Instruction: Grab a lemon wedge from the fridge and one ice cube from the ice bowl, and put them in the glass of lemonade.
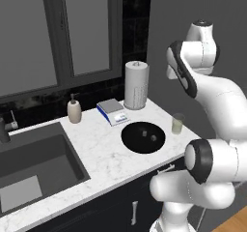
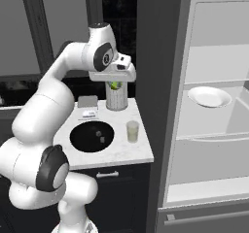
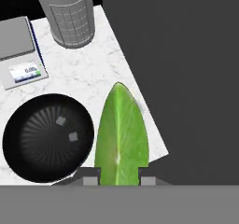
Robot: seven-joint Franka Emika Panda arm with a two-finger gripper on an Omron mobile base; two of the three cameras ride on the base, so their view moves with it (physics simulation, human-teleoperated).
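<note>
lemon wedge held above the counter

the gripper (image 2: 115, 85) is nearly closed, pinching the lemon wedge (image 3: 121, 134) between its fingers. it hangs above the marble counter (image 1: 103, 153), beside the ice bowl (image 2: 92, 136), with the glass of lemonade (image 2: 132, 131) just past the bowl toward the open fridge (image 2: 214, 130).

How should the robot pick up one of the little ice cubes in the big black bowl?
Come straight down from above, since the wide shallow black bowl is open on top. Pinch the small grey ice cube across two opposite flat sides; it sits apart from the other cube, leaving finger room.
</note>
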